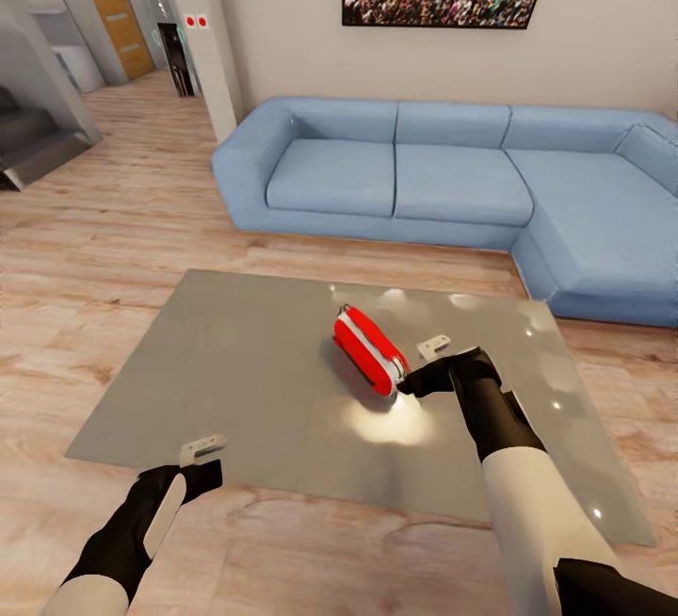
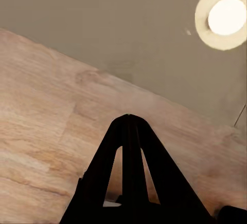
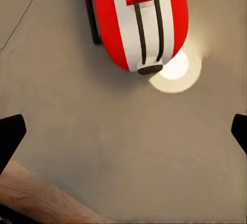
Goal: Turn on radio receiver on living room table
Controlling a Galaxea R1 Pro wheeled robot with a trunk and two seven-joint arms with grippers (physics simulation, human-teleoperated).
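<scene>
We see the red radio [image 1: 369,349] lying near the middle of the grey tabletop [image 1: 235,380], somewhat toward its far edge and the blue sofa [image 1: 452,183]. Our right end effector [image 1: 424,366] hangs over the tabletop just beside the radio's near end, fingers spread wide and released around nothing. Our left end effector [image 1: 200,465] hovers at the tabletop's near left corner, over the wood floor [image 1: 85,249], fingers clenched together, empty.

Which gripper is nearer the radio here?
Right. The right gripper is over the table, right beside the radio, jaws open. The left gripper hangs at the table's near edge, well away from it, jaws shut.
</scene>
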